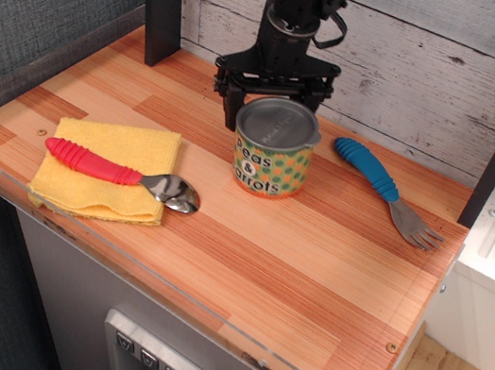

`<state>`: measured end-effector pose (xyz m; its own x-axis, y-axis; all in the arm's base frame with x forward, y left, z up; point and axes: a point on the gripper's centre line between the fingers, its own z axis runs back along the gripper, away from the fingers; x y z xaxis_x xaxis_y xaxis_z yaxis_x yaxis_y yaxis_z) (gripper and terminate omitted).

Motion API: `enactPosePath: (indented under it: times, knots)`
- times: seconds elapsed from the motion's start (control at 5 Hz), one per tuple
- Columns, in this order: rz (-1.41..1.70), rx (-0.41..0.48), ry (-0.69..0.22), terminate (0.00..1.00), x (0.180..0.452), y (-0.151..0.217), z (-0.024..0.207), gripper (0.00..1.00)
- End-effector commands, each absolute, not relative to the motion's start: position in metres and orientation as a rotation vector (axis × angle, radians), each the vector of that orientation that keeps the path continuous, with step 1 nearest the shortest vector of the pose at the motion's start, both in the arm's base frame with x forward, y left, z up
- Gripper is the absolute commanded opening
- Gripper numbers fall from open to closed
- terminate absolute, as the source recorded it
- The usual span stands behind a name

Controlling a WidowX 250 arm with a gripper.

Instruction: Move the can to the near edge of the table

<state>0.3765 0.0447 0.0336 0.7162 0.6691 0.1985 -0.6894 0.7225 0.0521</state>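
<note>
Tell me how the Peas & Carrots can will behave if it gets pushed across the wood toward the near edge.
The can is short and wide and stands upright, so it will probably slide rather than tip. The table looks smooth, which should ease sliding. A push from the gripper off-centre may turn its round wall aside.

- We see a yellow cloth (108,168) lying folded at the left.
- We see a red-handled spoon (122,173) resting across it, bowl off its right edge.
- We see a blue-handled fork (386,190) lying at the right, tines toward us.
</note>
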Motion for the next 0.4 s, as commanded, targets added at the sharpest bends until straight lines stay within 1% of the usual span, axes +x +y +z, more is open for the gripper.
enactPosePath:
  times: [0.0, 0.2]
  knots:
    - [0.741, 0.098, -0.221, 0.0, 0.365, 0.025, 0.06, 1.0]
    - [0.718, 0.097, -0.206, 0.0, 0.356, 0.015, 0.055, 1.0]
